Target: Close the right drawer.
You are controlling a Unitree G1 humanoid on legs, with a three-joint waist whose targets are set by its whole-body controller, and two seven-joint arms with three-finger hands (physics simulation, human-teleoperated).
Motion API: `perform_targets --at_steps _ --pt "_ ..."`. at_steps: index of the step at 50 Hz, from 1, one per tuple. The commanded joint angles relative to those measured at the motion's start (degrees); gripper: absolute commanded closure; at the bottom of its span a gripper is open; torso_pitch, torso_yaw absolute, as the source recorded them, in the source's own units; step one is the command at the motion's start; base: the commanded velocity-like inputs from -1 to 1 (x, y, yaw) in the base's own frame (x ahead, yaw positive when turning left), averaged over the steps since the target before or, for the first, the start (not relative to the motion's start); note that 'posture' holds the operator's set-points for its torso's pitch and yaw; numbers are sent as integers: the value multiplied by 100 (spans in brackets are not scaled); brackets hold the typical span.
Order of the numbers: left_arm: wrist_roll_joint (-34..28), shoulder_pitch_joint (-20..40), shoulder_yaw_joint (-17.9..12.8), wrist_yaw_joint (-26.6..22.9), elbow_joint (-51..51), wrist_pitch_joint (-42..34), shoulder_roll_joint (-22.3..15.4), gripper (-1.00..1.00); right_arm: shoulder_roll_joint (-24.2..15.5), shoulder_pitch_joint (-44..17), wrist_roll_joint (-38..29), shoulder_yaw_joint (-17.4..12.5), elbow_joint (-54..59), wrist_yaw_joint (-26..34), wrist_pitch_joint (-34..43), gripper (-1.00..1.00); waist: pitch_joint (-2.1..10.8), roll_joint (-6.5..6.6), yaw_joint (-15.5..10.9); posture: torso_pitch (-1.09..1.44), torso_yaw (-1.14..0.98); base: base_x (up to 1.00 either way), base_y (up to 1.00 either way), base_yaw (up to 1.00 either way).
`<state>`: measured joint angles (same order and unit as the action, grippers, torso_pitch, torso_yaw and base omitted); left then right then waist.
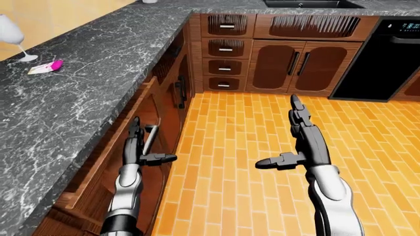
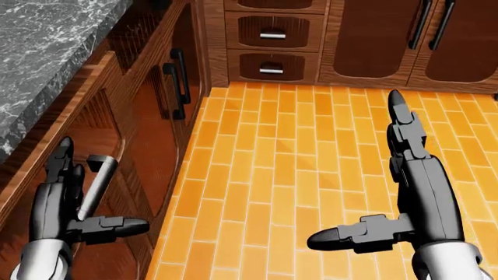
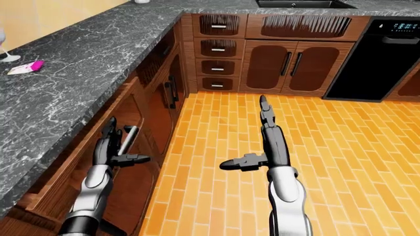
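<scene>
The open drawer (image 2: 72,116) juts out from under the dark marble counter (image 1: 79,93) at the left of the views. Its wooden front carries a silver bar handle (image 2: 96,182). My left hand (image 2: 68,198) is open, fingers straight and thumb out, right beside the handle on the drawer front; I cannot tell if it touches. It also shows in the left-eye view (image 1: 139,146). My right hand (image 2: 404,175) is open and empty, held flat over the orange tile floor, well apart from the drawer.
A wine glass (image 1: 10,33) and a pink-and-white item (image 1: 46,66) lie on the counter at left. A stack of closed drawers (image 1: 225,49), two cabinet doors (image 1: 295,64) and a black appliance (image 1: 387,59) line the top. The orange tile floor (image 1: 236,147) lies between.
</scene>
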<state>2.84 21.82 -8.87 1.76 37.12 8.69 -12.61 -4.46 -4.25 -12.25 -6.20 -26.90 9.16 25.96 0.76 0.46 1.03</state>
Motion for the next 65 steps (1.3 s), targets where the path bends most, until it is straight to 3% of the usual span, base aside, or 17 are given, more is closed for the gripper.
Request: perform_targets --at_steps 1,25,65 --pt "108 94 -341 383 320 73 -228 -100 -30 -125 -21 -4 -238 -22 -139 -100 44 -31 -41 0 0 0 0 0" --pt "473 505 -464 580 1866 859 -727 -100 -18 -108 -49 11 -240 -19 -143 -100 74 58 8 0 0 0 0 0" --pt "1288 223 -811 775 2951 1554 -1468 -100 3 -142 -104 66 -314 -1 -54 -100 45 174 153 0 0 0 0 0"
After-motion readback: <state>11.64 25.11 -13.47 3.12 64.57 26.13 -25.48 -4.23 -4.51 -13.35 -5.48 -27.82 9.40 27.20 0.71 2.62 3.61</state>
